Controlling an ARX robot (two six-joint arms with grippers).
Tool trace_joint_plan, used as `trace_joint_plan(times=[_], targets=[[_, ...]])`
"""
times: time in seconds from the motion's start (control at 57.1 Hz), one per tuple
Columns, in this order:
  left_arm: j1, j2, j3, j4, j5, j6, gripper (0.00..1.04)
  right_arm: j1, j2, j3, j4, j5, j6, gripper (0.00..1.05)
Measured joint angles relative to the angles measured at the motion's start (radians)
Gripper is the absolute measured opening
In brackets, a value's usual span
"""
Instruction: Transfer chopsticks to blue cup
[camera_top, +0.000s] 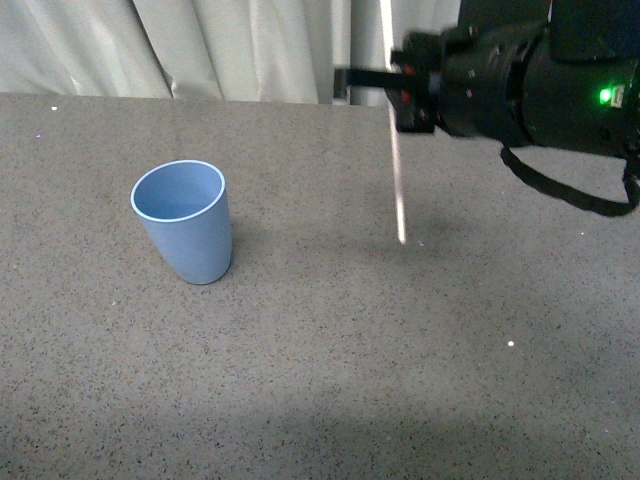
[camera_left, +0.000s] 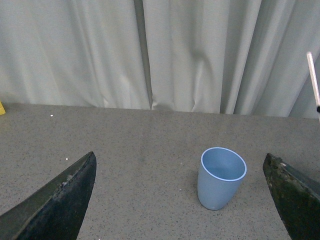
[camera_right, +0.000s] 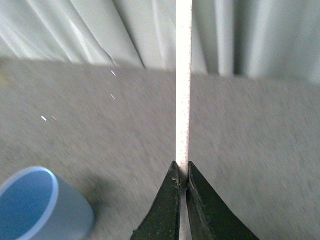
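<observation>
The blue cup (camera_top: 185, 220) stands upright and empty on the grey speckled table, left of centre. The chopsticks (camera_top: 396, 150), a thin cream-white stick, hang upright in the air well to the cup's right. My right gripper (camera_top: 380, 78) is shut on them, reaching in from the right. In the right wrist view the black fingertips (camera_right: 172, 182) pinch the chopsticks (camera_right: 183, 75), with the cup (camera_right: 40, 205) off to one side of my right gripper (camera_right: 181, 170). My left gripper (camera_left: 180, 156) is open and holds nothing. The cup (camera_left: 220, 180) stands ahead of it, and the chopsticks (camera_left: 314, 75) show at the frame's edge.
Pale curtains (camera_top: 230, 45) hang behind the table's far edge. A small yellow object (camera_left: 1, 107) sits at that edge in the left wrist view. The grey table (camera_top: 330, 380) stretches in front of the cup.
</observation>
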Motion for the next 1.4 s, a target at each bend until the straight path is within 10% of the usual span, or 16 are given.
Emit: trace_joint_plan(times=[0.21,1.015,1.4], targets=[[0.000,0.000,0.000,0.000,0.000,0.000,0.98,0.088,0.062,0.065,0.251,-0.144,0.000,0.01],[0.000,0.000,0.000,0.000,0.000,0.000,0.98,0.208,0.381,0.407,0.118,-0.166,-0.087,0.01],[0.000,0.000,0.000,0.000,0.000,0.000,0.98,0.175,0.263,0.276,0.165,-0.135,-0.050,0.69]])
